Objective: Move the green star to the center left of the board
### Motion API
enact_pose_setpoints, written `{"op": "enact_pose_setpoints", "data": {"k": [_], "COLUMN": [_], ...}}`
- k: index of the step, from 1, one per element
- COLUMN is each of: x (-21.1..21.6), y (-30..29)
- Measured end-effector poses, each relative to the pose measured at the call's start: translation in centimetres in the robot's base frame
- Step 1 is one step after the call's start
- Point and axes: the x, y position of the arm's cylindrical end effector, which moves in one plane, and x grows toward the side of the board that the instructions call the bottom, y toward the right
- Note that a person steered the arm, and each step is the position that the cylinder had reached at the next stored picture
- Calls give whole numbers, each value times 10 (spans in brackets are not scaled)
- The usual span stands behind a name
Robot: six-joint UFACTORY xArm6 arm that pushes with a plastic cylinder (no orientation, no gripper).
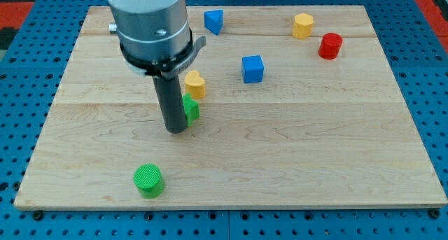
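— Where does the green star (191, 108) sit relative to us?

— In the camera view it lies just at the view's right of my tip (176, 130), seemingly touching the rod, half hidden behind it. A yellow block (195, 83) stands just above the star, nearly touching it.

— So which way do we push?

— The centre left of the counter (84, 114) is toward the view's left, and we stand on that very side of the star. We judge we must first go round to its right side, then sweep left.

— And the claw?

— We have no claw, only the rod, so nothing opens or shuts and nothing is held. The green cylinder (148, 180) sits well below, out of our way
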Motion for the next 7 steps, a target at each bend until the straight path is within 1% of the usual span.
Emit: {"op": "enact_pose_setpoints", "data": {"k": [1,2,3,4,5,6,7], "x": [-8,-11,-31,-45,-55,-89,-114], "y": [11,50,69,52,-14,-34,-48]}}
